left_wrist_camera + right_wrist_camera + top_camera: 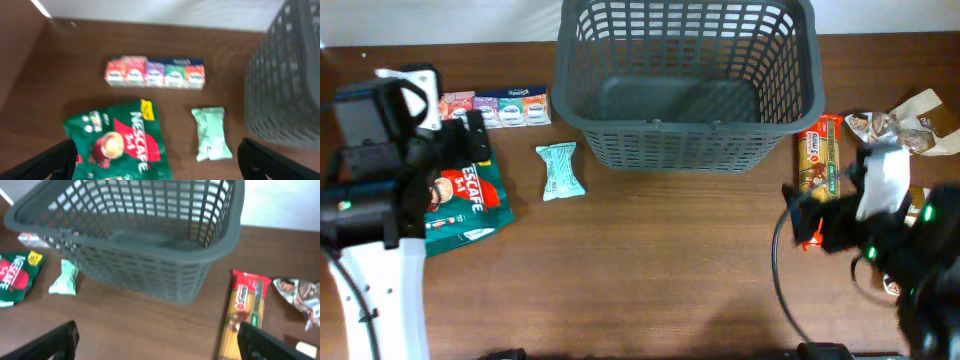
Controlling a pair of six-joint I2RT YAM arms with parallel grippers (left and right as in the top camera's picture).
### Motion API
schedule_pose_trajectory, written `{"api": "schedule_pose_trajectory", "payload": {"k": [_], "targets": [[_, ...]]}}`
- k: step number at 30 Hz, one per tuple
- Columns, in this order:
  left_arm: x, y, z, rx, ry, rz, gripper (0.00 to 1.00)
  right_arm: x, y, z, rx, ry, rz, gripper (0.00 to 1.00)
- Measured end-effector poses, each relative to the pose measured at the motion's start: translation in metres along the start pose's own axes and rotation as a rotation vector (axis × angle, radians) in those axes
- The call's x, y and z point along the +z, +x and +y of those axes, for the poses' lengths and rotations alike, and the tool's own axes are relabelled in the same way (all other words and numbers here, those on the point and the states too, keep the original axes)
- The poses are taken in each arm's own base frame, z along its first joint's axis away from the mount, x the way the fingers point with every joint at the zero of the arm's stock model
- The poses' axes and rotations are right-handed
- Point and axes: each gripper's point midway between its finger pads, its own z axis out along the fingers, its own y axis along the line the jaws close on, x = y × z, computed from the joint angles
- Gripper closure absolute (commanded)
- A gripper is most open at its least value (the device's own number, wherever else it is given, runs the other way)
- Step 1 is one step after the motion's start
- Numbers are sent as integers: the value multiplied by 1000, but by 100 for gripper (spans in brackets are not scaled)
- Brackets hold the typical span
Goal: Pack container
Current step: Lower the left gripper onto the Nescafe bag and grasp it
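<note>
The container (660,126) is a dark grey lattice basket at the back centre, with nothing visible inside it. It also shows in the left wrist view (285,80) and the right wrist view (150,272). My left gripper (468,145) is open and empty above a green Nescafe bag (465,200); in the left wrist view the gripper (157,165) spans the bag (125,140). My right gripper (810,215) is open and empty by the near end of a spaghetti packet (818,160). In the right wrist view the gripper (157,340) hovers over bare table, with the packet (244,312) at its right finger.
A mint green packet (560,170) (211,134) lies between the Nescafe bag and the basket. A row of small cartons (500,108) (155,73) lies behind the bag. A crumpled foil packet (895,130) (300,295) lies at the far right.
</note>
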Motion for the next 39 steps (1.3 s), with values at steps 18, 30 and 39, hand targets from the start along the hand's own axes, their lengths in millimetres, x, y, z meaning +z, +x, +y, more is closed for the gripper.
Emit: {"api": "schedule_pose_trajectory", "payload": {"k": [18, 30, 39], "targets": [[33, 52, 45, 2, -144, 275, 1, 58, 24, -47, 99, 101, 315, 1], [82, 84, 86, -84, -158, 428, 1, 12, 46, -160, 357, 461, 303, 1], [96, 88, 91, -97, -155, 442, 1, 6, 59, -184, 437, 523, 329, 1]]}}
